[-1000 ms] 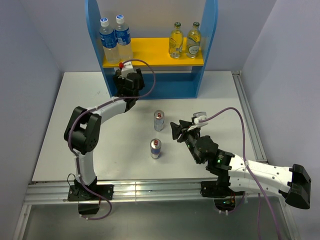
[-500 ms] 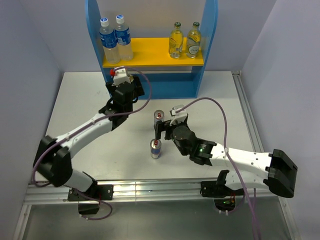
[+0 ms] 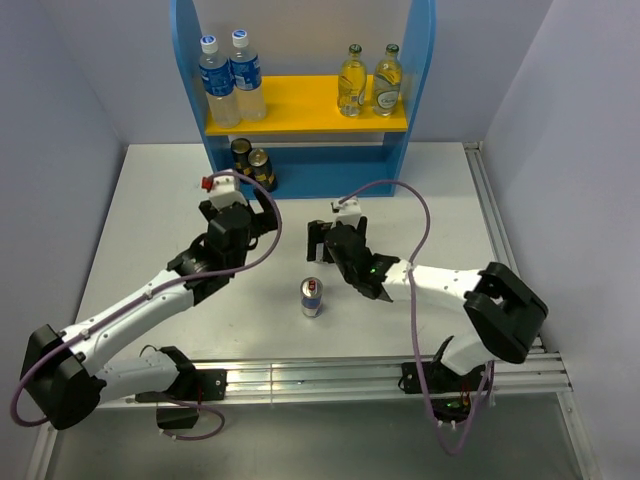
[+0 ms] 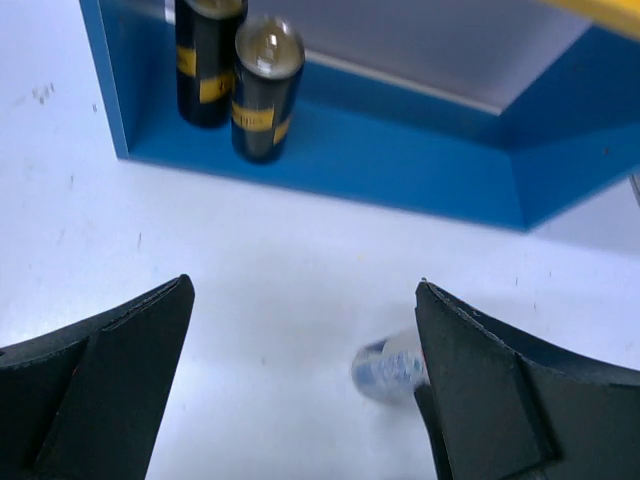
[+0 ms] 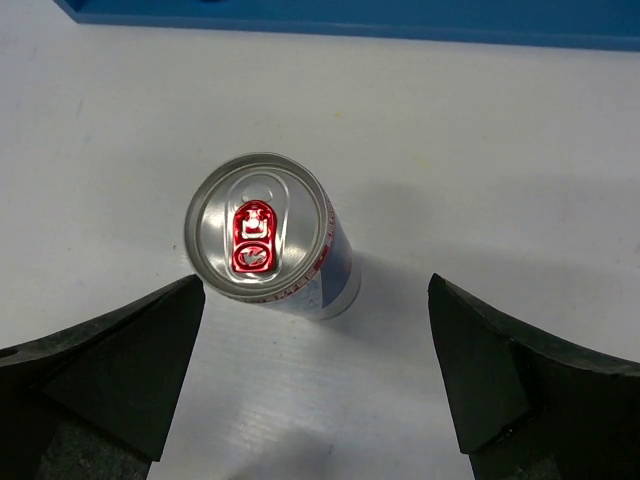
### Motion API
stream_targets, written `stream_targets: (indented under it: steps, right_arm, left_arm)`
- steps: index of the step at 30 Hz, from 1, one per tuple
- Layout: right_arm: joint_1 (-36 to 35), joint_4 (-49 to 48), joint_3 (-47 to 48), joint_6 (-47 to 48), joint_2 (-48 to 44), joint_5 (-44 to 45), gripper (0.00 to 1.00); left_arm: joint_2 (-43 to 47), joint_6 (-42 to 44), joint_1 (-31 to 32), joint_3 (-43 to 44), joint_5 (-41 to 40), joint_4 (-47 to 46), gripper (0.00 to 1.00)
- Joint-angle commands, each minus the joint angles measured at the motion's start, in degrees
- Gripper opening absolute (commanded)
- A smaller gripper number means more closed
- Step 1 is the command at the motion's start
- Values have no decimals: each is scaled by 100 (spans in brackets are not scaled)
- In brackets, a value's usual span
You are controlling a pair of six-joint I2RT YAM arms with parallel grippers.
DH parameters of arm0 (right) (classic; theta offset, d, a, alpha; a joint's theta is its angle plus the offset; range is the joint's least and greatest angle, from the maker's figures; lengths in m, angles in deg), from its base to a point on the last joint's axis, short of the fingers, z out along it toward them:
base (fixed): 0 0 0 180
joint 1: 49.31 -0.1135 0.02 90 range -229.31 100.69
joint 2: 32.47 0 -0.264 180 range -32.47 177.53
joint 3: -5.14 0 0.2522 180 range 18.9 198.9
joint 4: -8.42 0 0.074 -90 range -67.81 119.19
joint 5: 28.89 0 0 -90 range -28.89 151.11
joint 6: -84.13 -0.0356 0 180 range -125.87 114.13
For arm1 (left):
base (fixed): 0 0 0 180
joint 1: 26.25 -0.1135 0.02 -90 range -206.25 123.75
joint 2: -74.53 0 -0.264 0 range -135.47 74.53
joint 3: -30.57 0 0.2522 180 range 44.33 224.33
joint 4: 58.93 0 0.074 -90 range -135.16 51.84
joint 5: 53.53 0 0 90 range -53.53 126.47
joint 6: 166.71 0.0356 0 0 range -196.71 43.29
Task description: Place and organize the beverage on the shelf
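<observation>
The shelf is set at the middle of the far edge of the counter. On its yellow upper board two glass bottles of yellowish liquid are stood upright side by side toward the right end, and two plastic bottles with blue labels are stood toward the left end. Two dark cans with gold tops are seen upright, just beside each other, at the left end of the blue base. The left gripper is held over the counter in front of the left part of the shelf, its jaws spread wide with nothing between them; a blurred silvery can is glimpsed just beside one of its fingers. The right gripper is held near the middle of the counter, likewise spread wide, and a silver-blue can with a red tab is seen upright on the counter between its fingers, untouched by either. A second silver-blue can is left upright nearer the near edge, apart from both grippers.
</observation>
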Motion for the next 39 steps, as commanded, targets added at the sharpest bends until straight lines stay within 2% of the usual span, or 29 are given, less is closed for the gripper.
stream_targets:
  steps: [1,11,14,15,18,22,29,32,39]
  right_arm:
    - [111,-436,345,-218,368,-154,100]
    - [234,-1025,749,-139,1266,-50,97]
    - [330,-1157,872,-130,1486,117,58]
    - [348,-1140,925,-130,1539,179,29]
    - [471,-973,1083,-200,1653,416,0]
    - [603,-955,1057,-122,1399,697,0]
    - [1244,-744,1654,265,1302,961,0]
    - [1569,-937,1890,458,1433,944,0]
    - [2404,-754,2919,582,2381,558,0]
  left_arm:
    - [383,-319,181,-284,69,229,99]
    - [674,-450,313,-548,8,317,99]
    - [683,-477,348,-618,-1,326,99]
    - [683,-494,357,-636,-1,335,99]
    - [709,-547,427,-697,-54,379,99]
    - [814,-652,524,-776,-142,502,99]
    - [999,-758,761,-934,-195,581,99]
    - [1017,-802,814,-961,-195,616,99]
    - [1087,-881,946,-1119,-203,616,99]
